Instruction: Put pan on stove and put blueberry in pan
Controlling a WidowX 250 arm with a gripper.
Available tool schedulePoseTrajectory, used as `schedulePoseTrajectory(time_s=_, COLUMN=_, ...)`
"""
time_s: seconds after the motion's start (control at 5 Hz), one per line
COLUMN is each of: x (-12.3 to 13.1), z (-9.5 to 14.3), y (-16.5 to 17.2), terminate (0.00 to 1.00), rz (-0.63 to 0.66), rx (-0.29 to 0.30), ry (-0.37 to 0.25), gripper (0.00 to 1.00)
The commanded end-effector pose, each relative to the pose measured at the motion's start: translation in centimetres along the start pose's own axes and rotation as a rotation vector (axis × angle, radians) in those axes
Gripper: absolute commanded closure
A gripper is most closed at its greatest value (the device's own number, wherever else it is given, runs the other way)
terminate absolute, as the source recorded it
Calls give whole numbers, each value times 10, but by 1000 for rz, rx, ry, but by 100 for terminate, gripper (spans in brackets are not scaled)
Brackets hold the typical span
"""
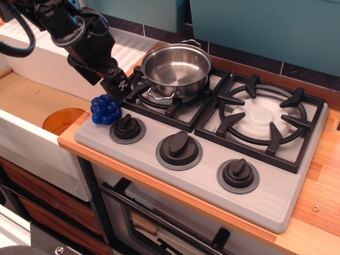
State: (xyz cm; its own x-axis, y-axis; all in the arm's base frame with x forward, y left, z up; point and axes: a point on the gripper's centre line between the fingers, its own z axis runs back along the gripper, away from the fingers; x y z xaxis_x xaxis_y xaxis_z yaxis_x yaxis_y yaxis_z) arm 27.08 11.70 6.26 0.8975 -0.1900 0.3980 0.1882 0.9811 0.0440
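Note:
The shiny steel pan sits empty on the left burner of the grey stove. The blue bumpy blueberry rests at the stove's front-left corner, beside the left knob. My black gripper hangs just above and slightly behind the blueberry, to the left of the pan. Its jaws look open and hold nothing. The arm comes in from the top left.
A white sink unit stands to the left, with an orange disc in its basin. The right burner has nothing on it. Two more knobs line the stove front. A teal wall runs behind.

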Motion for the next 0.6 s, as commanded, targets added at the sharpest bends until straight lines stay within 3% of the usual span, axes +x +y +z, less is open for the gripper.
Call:
schedulePoseTrajectory(time_s=0.0, x=3, z=-10, y=7, terminate=0, rz=4, rx=24, ry=-13, gripper=0)
schedulePoseTrajectory(time_s=0.4, x=-4, z=-20, y=-1, terminate=0, rz=38, rx=11, ry=16, gripper=0)
